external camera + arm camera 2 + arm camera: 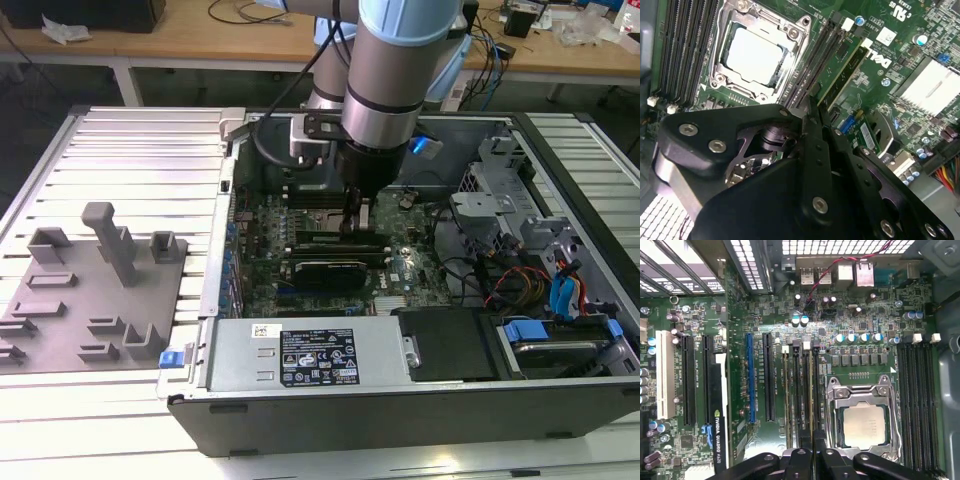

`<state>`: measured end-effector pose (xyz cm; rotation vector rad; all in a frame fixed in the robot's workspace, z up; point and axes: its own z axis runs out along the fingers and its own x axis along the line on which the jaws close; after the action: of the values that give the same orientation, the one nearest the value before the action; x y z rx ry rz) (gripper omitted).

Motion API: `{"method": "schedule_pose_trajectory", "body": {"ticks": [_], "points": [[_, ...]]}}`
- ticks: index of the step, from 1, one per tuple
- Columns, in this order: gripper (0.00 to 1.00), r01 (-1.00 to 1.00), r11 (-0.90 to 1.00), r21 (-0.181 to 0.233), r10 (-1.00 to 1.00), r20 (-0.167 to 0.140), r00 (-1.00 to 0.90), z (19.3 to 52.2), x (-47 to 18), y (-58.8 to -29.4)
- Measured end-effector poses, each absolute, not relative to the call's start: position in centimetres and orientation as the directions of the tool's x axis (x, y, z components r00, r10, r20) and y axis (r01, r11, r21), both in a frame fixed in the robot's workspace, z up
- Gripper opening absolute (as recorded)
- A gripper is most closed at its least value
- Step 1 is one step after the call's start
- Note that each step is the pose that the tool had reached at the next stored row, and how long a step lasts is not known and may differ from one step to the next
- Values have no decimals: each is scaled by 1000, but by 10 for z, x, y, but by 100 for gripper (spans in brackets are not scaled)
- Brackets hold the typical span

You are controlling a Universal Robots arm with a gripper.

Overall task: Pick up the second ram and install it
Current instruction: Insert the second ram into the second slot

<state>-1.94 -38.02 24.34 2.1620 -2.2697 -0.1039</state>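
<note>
My gripper (354, 222) reaches down into the open computer case, over the memory slots beside the CPU socket (862, 422). In the first wrist view the gripper (812, 452) has its fingers drawn close on a thin green edge, the second ram (811, 390). That stick stands on edge along a slot near the socket. In the second wrist view the gripper (809, 102) shows its fingertips pressed together above the slots, hiding what is between them. Another green stick (842, 75) sits in the slot farthest from the socket.
The grey holder tray (90, 290) lies on the slatted table at the exterior view's left. A black graphics card (325, 270) stands just in front of the slots. Cables and drive bays (540, 270) crowd the case's right side. The power supply (300, 350) runs along the front.
</note>
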Motion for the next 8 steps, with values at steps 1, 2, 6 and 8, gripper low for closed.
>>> {"method": "schedule_pose_trajectory", "body": {"ticks": [1, 2, 6, 8], "points": [[13, -998, 47, 52, -998, -42, -49, 240, -19, -379], [13, -998, 47, 52, -998, -42, -49, 238, -19, -379], [13, -998, 44, 52, -998, -41, -46, 235, -20, -379], [13, -998, 42, 52, -998, -40, -44, 235, -22, -379]]}}
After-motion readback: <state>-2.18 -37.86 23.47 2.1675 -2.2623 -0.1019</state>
